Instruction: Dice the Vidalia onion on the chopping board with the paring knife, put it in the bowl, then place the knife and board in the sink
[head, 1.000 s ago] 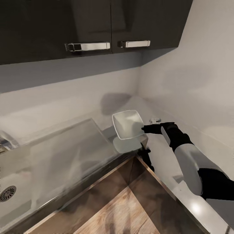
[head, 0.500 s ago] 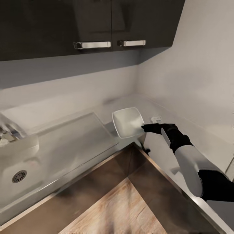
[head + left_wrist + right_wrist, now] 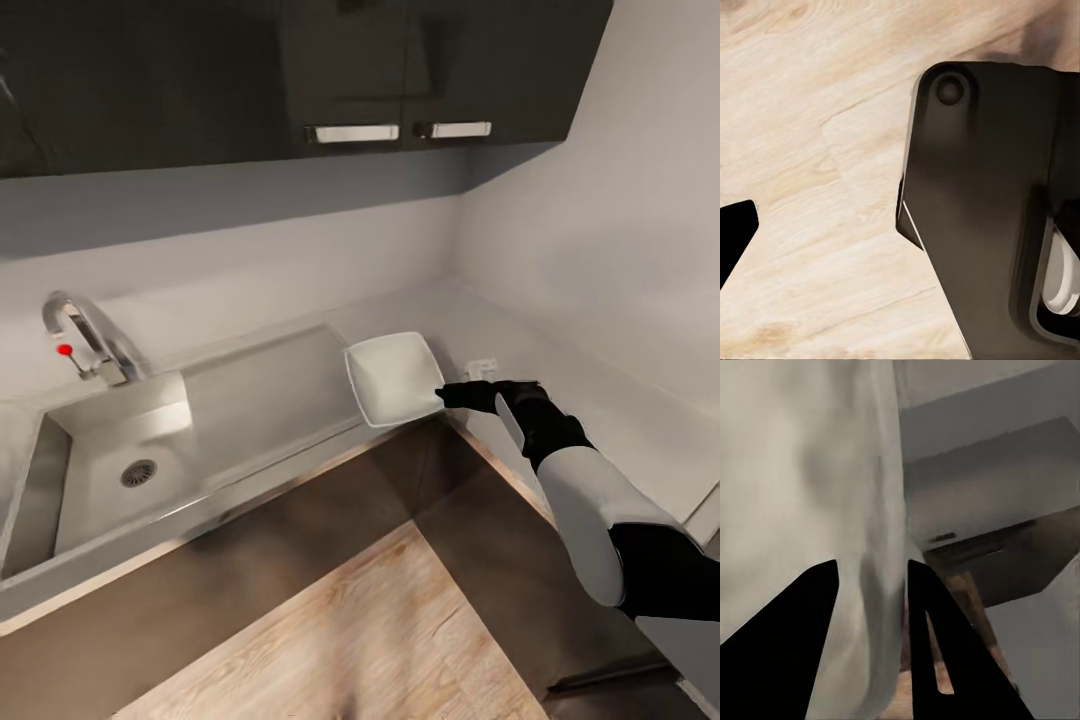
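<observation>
Our right end effector (image 3: 447, 396) is clamping the right rim of the shallow white square bowl (image 3: 394, 377), holding it tilted in the air over the corner of the bench; in the right wrist view the two dark fingers (image 3: 926, 622) are sitting either side of the pale rim of the bowl (image 3: 817, 510). Our left end effector (image 3: 832, 225) is showing as a small dark fingertip and a broad dark body in the left wrist view, hanging over the pale wood-grain floor (image 3: 817, 135) with nothing between them; we cannot tell how wide it is standing.

Taking the rest by size, we are looking at the smooth glossy grey bench (image 3: 600, 420), which is running along both walls and meeting in a corner behind the bowl. Dark upper cabinets (image 3: 150, 80) with chrome bar handles are hanging above it. The rectangular grey steel sink (image 3: 95, 470) is lying well to the left of the bowl, its flat drainboard (image 3: 265, 385) reaching toward it. The curved chrome tap (image 3: 90, 335) is standing at the back of the sink. The round drain (image 3: 138, 472) is sitting in the basin floor, and the small red knob (image 3: 65, 350) is showing beside the tap.
</observation>
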